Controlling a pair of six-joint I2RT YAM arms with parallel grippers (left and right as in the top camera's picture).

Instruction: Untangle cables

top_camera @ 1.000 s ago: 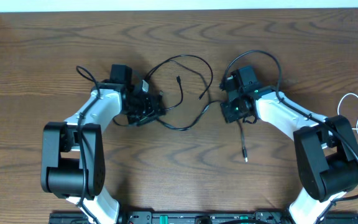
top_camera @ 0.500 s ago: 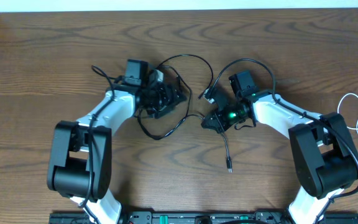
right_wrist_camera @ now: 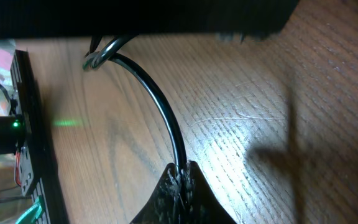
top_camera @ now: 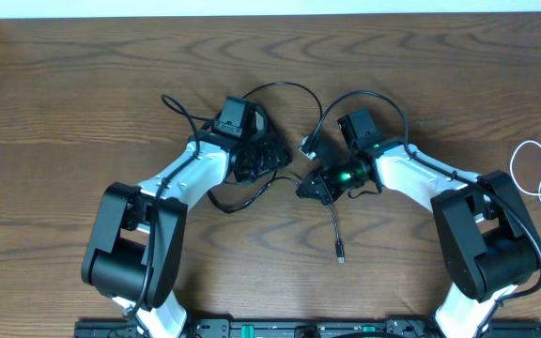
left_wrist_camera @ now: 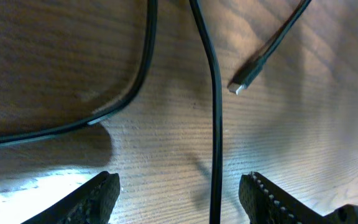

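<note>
The long black cable [top_camera: 335, 230] sprawls across the middle of the table, with one plug end [top_camera: 340, 254] lying loose toward the front. My right gripper [top_camera: 308, 187] is shut on a strand of it; in the right wrist view the black cable [right_wrist_camera: 161, 109] runs straight into the closed gripper [right_wrist_camera: 183, 169]. My left gripper [top_camera: 272, 161] sits just left of the right one and is open. In the left wrist view one black strand [left_wrist_camera: 215, 124] passes between its fingertips [left_wrist_camera: 101, 194] untouched, close to the right one. Another plug end [left_wrist_camera: 237, 88] lies ahead. The white cable [top_camera: 533, 144] is coiled at the far right edge.
The arms' own thick black wires [top_camera: 374, 96] arch over each wrist. A black rail [top_camera: 280, 329] runs along the table's front edge. The two grippers are close together at the centre, a short gap apart.
My left arm swung right toward the centre and its jaws widened. My right gripper pulled the black cable left and forward, dragging the loose plug end the same way.
</note>
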